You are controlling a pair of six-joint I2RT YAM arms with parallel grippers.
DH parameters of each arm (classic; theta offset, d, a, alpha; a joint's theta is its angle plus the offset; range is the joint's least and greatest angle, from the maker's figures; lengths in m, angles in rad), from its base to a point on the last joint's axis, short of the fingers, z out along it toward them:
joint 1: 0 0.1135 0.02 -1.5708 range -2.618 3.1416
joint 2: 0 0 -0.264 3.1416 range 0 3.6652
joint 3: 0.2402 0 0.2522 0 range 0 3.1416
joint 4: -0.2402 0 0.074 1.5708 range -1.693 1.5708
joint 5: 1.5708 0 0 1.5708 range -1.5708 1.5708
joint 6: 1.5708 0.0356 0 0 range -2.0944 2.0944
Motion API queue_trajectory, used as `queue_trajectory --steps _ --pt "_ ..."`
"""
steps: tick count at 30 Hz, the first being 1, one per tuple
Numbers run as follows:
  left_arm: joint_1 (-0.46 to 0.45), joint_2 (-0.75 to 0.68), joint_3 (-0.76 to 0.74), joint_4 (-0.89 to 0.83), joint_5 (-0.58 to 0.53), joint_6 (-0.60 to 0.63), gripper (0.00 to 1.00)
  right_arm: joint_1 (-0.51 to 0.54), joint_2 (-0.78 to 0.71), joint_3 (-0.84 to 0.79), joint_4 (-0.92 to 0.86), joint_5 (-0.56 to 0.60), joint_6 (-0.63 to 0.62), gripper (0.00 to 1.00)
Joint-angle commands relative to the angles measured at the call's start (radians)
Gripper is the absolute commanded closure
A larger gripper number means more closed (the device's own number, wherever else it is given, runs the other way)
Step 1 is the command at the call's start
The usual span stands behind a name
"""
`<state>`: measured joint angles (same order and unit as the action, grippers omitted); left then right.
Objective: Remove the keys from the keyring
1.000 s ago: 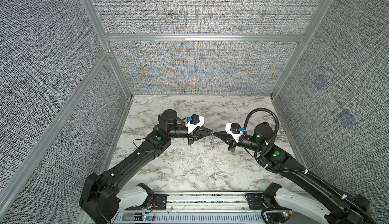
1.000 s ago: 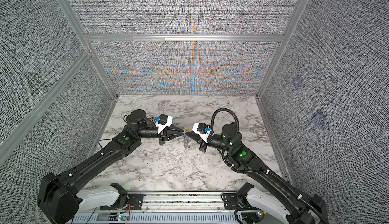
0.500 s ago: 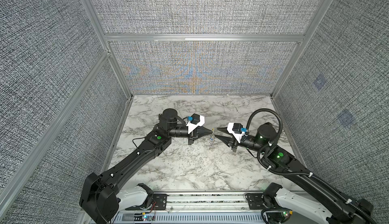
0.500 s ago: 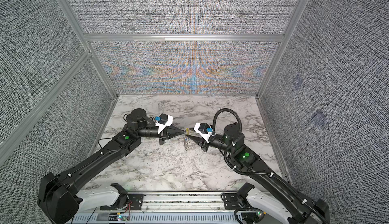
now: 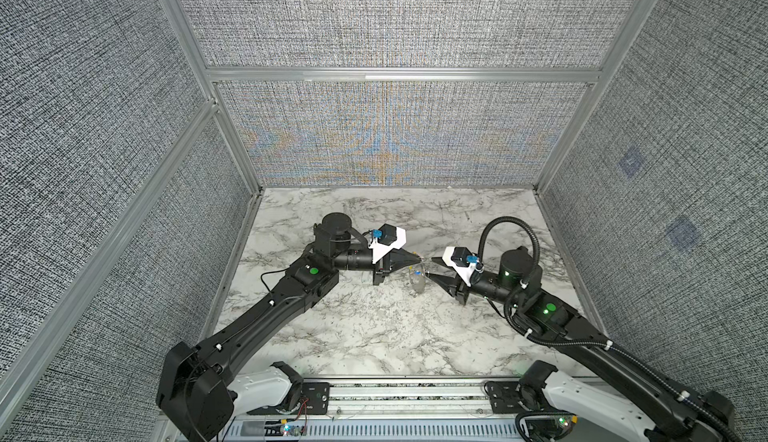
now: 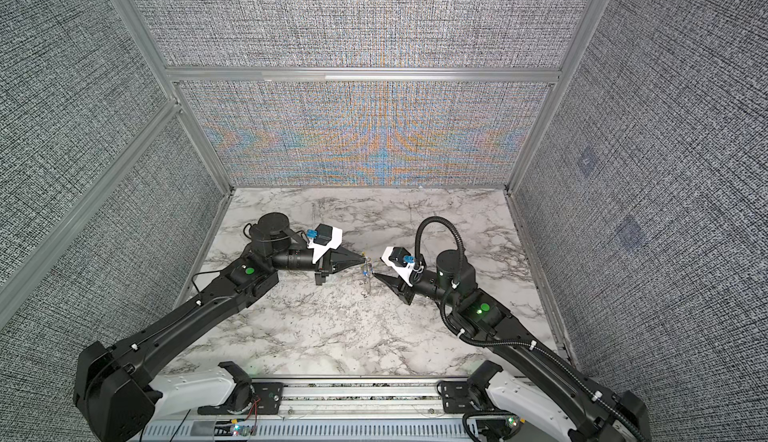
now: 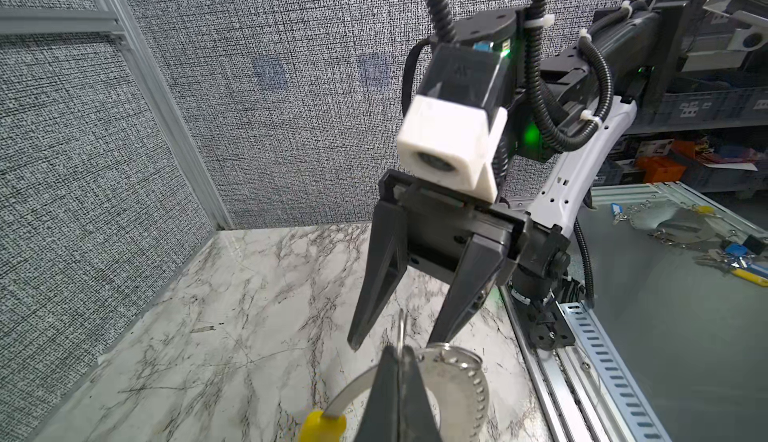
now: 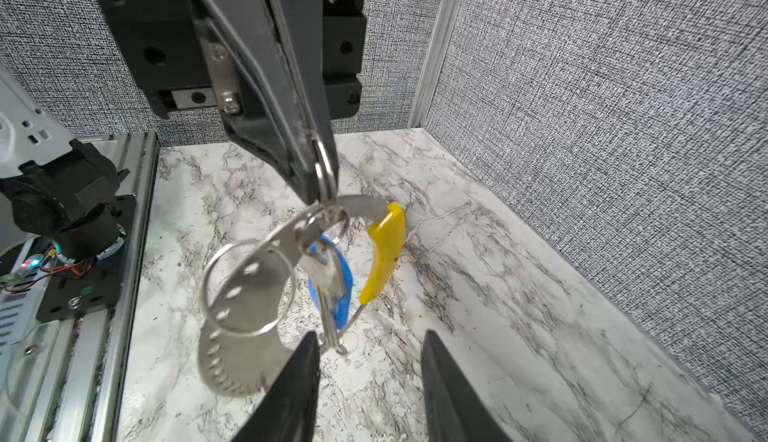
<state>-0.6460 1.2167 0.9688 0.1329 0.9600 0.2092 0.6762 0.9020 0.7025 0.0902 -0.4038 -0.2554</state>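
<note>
On the left of both top views my left arm (image 5: 270,315) stretches over the marble table (image 5: 374,336) toward the middle, with the left gripper (image 5: 417,259) at its tip pointing right. Its jaws are pressed fully together. Through the right wrist camera I see them pinching a small wire loop (image 8: 325,170) at the very top of the keyring (image 8: 266,261), so the whole bunch dangles from that one grip. The keyring is a flat grey metal band with punched holes and a toothed edge, bent into a hoop, and a yellow sleeve (image 8: 384,253) covers part of its rim. A thin round ring (image 8: 249,290) lies against the band. The keys (image 8: 330,282) hang together inside the hoop, between the band and the sleeve. The silvery key (image 8: 322,278) is in front and the blue-headed key (image 8: 344,290) is right behind it, both pointing down. In a top view the bunch shows only as a small glint (image 6: 365,278) between the two grippers, and I cannot tell whether its lowest edge touches the marble. Just to the right, my right gripper (image 8: 370,340) faces the left one with its jaws about halfway apart and nothing between them. The tip of the silvery key hangs just beside one of its fingers (image 8: 309,352), but I cannot tell whether they touch. Behind it the right arm (image 5: 582,336) runs back to the near right corner.
</note>
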Motion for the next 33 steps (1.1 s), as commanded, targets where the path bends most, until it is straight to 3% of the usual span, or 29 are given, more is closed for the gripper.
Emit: queue_trajectory --steps 1,12,20,24,33 --pt "-0.003 0.000 0.005 -0.006 -0.009 0.010 1.00 0.002 0.021 -0.006 0.112 -0.079 0.050 0.59" --pt "-0.010 0.004 0.017 -0.038 -0.010 0.038 1.00 0.003 0.077 0.003 0.170 -0.168 0.105 0.64" --pt "-0.010 -0.004 0.018 -0.056 -0.019 0.056 1.00 0.003 0.086 0.011 0.158 -0.184 0.111 0.77" --pt "-0.010 -0.003 0.032 -0.092 -0.028 0.081 1.00 0.002 0.064 0.017 0.102 -0.168 0.083 0.86" --pt "-0.011 0.003 0.100 -0.266 -0.096 0.212 1.00 0.003 0.008 0.083 -0.130 -0.079 -0.051 0.95"
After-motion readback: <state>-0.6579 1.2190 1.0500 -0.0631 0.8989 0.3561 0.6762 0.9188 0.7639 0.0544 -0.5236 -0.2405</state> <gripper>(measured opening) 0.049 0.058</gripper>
